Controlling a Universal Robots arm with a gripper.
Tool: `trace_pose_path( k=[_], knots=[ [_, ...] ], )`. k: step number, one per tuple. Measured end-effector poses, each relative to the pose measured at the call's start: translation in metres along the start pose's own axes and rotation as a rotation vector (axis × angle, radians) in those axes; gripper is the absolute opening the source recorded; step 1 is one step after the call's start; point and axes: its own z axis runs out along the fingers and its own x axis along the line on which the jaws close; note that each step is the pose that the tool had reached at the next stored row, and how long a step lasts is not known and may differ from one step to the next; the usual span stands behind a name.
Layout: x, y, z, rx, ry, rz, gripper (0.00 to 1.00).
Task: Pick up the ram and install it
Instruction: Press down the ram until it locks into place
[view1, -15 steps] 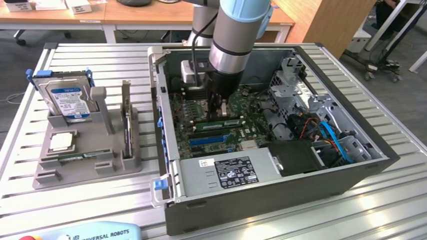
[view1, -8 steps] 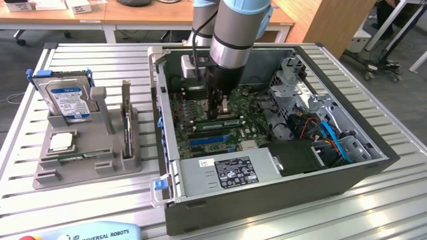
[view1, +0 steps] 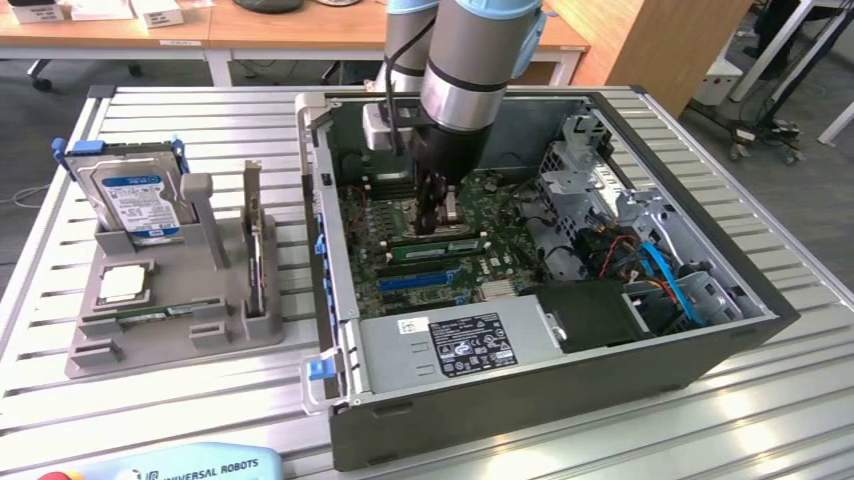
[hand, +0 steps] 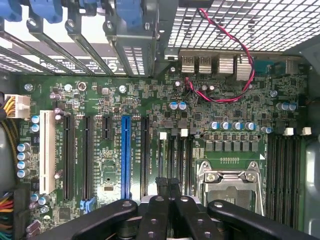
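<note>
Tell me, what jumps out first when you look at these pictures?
The big robot arm reaches down into the open computer case, with its gripper right over a green memory stick on the green circuit board. On that board, a bright blue slot stands out. To the exterior view's left, a grey holder carries a blue-labelled hard drive.

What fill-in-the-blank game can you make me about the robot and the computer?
1. The gripper is down ____ the open computer case.
2. The hard drive standing in the grey holder has a ____ label.
3. The holder sits on the exterior view's ____ side of the computer case.

Missing words: inside; blue; left.
</note>
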Motion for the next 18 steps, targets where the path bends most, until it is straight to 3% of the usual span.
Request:
trace_pose_path(
  k=[6,18],
  knots=[
    [0.000,-0.0068,-0.0004,0.0000,0.0002,0.000,0.10],
    [0.000,-0.0319,-0.0015,-0.0007,0.0002,0.000,0.10]
  ],
)
